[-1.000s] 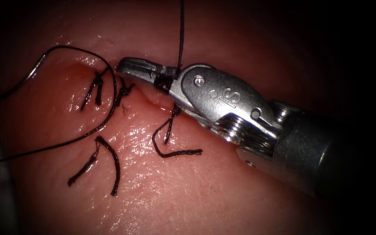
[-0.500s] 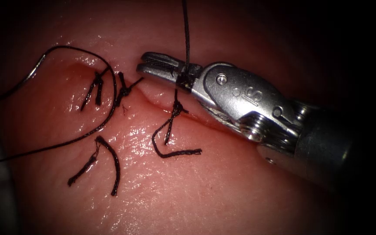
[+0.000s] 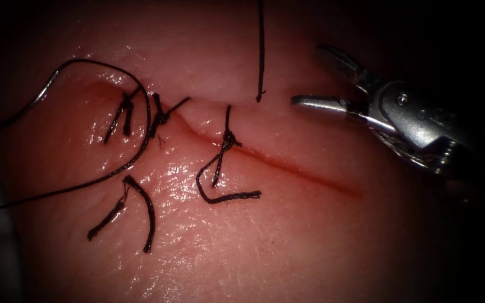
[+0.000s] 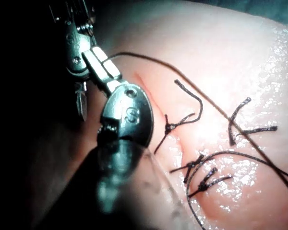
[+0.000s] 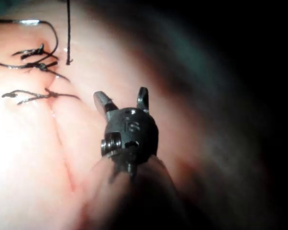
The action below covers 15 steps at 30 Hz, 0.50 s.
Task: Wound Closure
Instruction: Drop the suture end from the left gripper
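Endoscope view: the right tool (image 3: 324, 78) sits at the upper right of the frame, above the right part of the cut (image 3: 287, 163), with its 2 jaws spread wide and nothing between them. 0.5 s ago those jaws were closed across the thread over the middle knot; now the tool has drawn back to the right and the thread is parted. A hanging thread (image 3: 261, 50) drops from the top edge of the frame and ends free just above the cut, apart from the tissue (image 3: 242, 247). Below it a short stub rises from the middle knot (image 3: 228, 139), which sits on the cut with 2 cut tails trailing toward the lower middle. A second knot (image 3: 161, 118) lies further left on the cut, beside short cut ends (image 3: 123, 116) and 2 loose pieces (image 3: 136, 207) in the lower left. A long thread (image 3: 102, 67) arcs across the upper left of the frame and runs out at the left edge. Whether the needle lies along it I cannot tell.

The right wrist view shows the same tool (image 5: 122, 98) open and empty above the tissue. In the left wrist view the left tool (image 4: 81, 103) hangs beside the tissue; I cannot tell how its jaws stand.
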Each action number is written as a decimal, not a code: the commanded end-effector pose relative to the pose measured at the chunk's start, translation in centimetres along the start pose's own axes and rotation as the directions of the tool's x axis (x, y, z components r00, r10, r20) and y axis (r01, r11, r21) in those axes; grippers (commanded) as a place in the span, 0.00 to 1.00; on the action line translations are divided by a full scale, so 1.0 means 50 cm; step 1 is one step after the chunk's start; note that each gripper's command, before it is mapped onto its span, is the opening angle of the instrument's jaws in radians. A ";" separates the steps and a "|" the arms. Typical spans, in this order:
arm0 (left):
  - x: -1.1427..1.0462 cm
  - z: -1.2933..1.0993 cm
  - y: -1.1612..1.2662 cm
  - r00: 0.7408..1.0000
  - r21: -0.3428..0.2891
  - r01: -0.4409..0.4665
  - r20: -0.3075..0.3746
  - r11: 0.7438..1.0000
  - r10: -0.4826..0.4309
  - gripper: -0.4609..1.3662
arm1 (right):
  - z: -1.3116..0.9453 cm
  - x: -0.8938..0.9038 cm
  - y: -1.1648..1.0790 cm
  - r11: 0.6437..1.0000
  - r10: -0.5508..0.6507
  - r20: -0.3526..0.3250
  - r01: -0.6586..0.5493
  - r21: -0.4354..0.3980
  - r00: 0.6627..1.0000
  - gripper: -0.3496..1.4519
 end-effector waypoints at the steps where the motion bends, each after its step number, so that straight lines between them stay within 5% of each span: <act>1: -0.0001 0.0004 0.0003 1.000 0.000 -0.003 0.005 1.000 0.003 0.06 | -0.0010 0.0000 0.0006 1.000 -0.004 0.004 0.004 -0.005 1.000 0.84; 8: -0.0022 0.0058 0.0035 1.000 -0.001 -0.020 0.002 1.000 0.020 0.06 | -0.0111 -0.0012 0.0067 0.998 -0.013 0.041 0.016 -0.064 0.999 0.82; 15: -0.0060 0.0125 0.0071 1.000 -0.013 -0.005 -0.012 1.000 0.005 0.06 | -0.0161 -0.0010 0.0107 0.992 -0.015 0.056 0.022 -0.124 0.998 0.82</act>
